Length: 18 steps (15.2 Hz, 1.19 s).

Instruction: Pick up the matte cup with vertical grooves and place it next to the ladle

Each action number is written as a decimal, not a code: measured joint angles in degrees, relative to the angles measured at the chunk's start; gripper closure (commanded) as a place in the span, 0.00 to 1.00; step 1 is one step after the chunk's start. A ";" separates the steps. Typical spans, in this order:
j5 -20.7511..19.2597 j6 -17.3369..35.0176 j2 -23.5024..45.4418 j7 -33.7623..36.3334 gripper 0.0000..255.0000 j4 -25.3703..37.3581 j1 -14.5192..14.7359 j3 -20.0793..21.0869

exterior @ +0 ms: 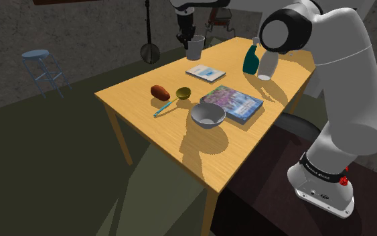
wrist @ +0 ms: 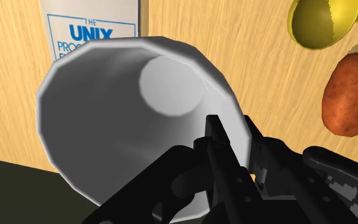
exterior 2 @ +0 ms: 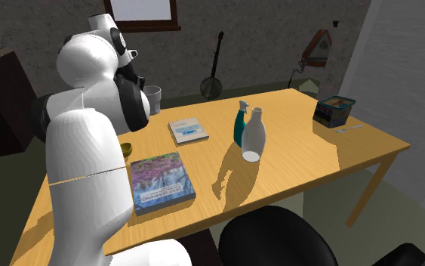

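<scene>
Shoulder view, left to right: the potato (exterior: 159, 92), then the ladle (exterior: 173, 99) just beside it. Further right the grey cup (exterior: 195, 47) stands upright at the far edge of the table (exterior: 153, 124). The gripper (wrist: 231, 127) comes down on it from above, one finger inside the rim and one outside. The jaws look narrow, pinching the wall. The ladle is well apart from the cup, toward that view's lower left, so I'd guess the carry heads that way.
</scene>
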 measured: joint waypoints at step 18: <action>-0.68 14.59 -1.69 2.31 1.00 -16.45 0.49 0.00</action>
